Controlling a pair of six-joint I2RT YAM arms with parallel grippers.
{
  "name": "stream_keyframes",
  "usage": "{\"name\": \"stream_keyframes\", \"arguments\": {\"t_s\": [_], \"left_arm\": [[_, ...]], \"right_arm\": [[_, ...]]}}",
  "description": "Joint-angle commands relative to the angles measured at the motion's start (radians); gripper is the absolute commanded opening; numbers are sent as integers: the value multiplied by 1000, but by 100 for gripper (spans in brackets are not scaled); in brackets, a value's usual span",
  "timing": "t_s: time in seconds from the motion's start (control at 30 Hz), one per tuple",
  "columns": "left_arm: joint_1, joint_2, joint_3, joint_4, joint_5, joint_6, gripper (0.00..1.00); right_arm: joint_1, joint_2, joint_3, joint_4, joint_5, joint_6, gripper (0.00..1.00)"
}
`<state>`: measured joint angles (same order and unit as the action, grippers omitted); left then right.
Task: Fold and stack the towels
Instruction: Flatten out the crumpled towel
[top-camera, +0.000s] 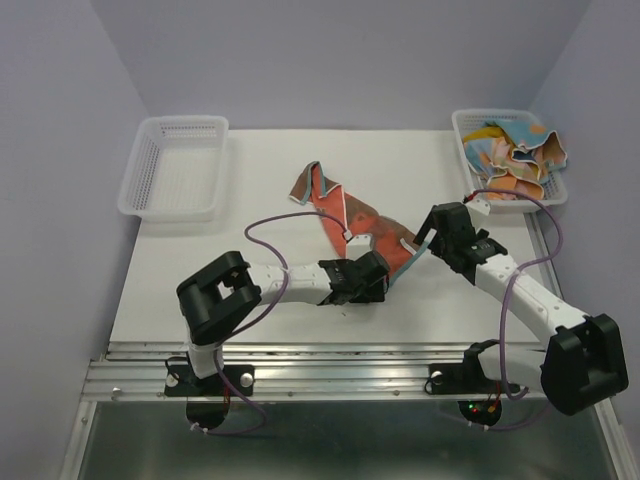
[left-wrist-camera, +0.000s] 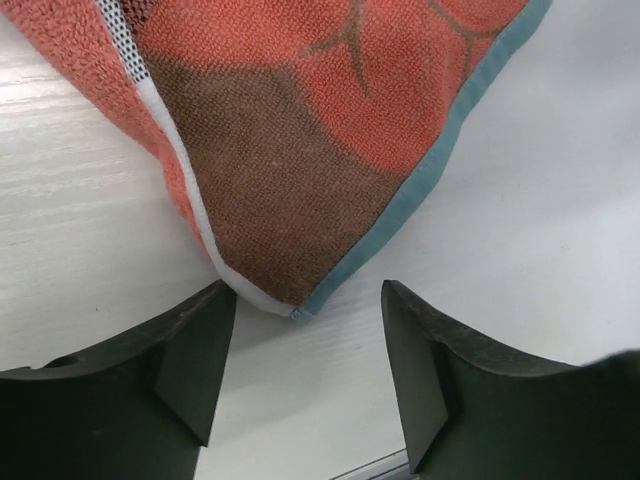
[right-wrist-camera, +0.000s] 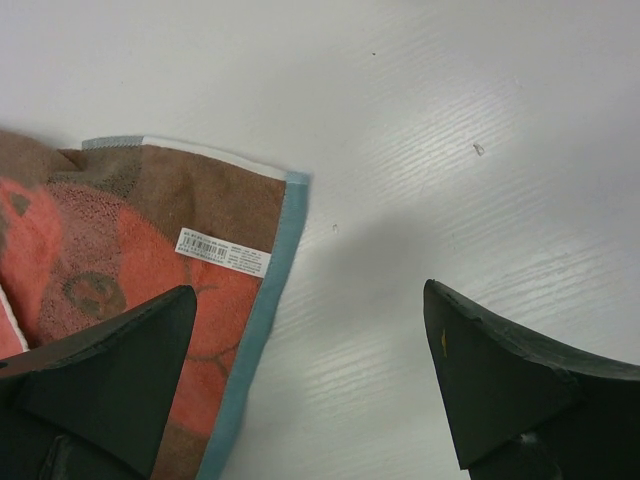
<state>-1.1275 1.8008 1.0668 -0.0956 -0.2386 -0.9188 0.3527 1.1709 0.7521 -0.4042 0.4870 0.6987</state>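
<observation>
Where its hems meet, the terry towel (left-wrist-camera: 300, 180) tapers.

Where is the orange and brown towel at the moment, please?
Top view: the towel lies rumpled at the table centre, near corners by the left gripper and the right gripper.

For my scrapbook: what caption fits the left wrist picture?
Left end effector, open, framing the corner of an orange-brown towel on the table.

We count two white plastic mesh baskets: left basket (top-camera: 185, 121), right basket (top-camera: 490, 113). One orange and brown cloth towel with a teal edge (top-camera: 322, 192) outside them. Crumpled multicoloured towels (top-camera: 520, 155) in the right basket: several, we cannot number them.
</observation>
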Motion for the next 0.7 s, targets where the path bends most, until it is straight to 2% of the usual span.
{"name": "stream_keyframes", "arguments": {"t_s": [0.0, 0.07, 0.1, 0.13, 0.33, 0.37, 0.43, 0.47, 0.53, 0.67], "left_arm": [[-18, 46, 67, -130, -97, -34, 69], [-21, 57, 85, -160, -113, -40, 68], [-23, 63, 85, -167, -119, -43, 62], [-29, 65, 85, -167, -122, -48, 61], [-35, 130, 122, -216, -136, -57, 39], [-34, 147, 139, -237, -143, -61, 31], [-37, 157, 145, -250, -149, -63, 24], [-37, 160, 144, -251, -151, -64, 12], [-37, 149, 137, -251, -151, -66, 0], [-37, 77, 78, -237, -185, -74, 0]], "right_arm": [[-8, 1, -7, 25, 24, 5, 100], [-8, 0, -7, 25, 19, 7, 100], [-9, -4, -8, 25, 16, 10, 100], [-9, -5, -10, 24, 19, 12, 100], [-9, -33, -19, 19, 25, 13, 100], [-9, -37, -20, 19, 27, 13, 100], [-8, -43, -23, 22, 30, 15, 100], [-8, -45, -28, 25, 30, 13, 100], [-8, -39, -30, 30, 30, 9, 100], [-8, 2, -22, 27, 30, 2, 100]]}}
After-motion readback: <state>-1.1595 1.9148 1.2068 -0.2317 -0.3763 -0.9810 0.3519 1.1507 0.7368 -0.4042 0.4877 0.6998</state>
